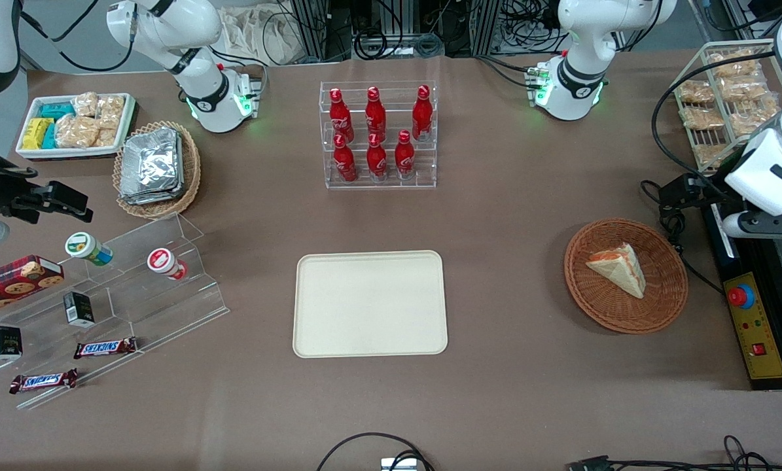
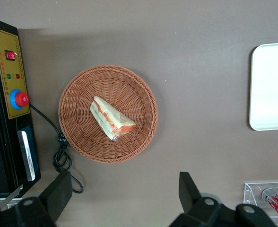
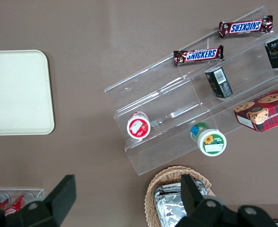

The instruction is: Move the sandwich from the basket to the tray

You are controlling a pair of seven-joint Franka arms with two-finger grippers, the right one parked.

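You had the tray point(image 1: 370, 304) as your landmark, lying flat on the brown table point(image 1: 508, 216) with nothing on it; toward the parked arm's end from it stood a white tray of snack packets point(image 1: 76, 124), a tan wicker basket point(image 1: 194, 163) holding foil packs point(image 1: 150, 165), and a clear stepped stand point(image 1: 122, 288) carrying two small tubs, dark little boxes, a cookie box and two chocolate bars; farther from the front camera than the tray stood a clear rack point(image 1: 379, 136) with six red bottles upright in it; toward the working arm's end from the tray sat the round brown basket point(image 1: 626, 276), and in it the sandwich point(image 1: 618, 268) lay on its side, well inside the rim, its orange filling showing along one edge; farther again toward that end a wire basket point(image 1: 724, 98) held bagged snacks, and a black control box point(image 1: 754, 324) with a red button ran along the table's edge.

Bare cloth lay open between tray and basket; a black cable point(image 2: 61, 146) curled just beside the basket's rim.

Your gripper point(image 2: 125, 194) hung above the table near the basket, clear of the sandwich, its two fingers point(image 2: 58, 191) spread wide apart and holding nothing.
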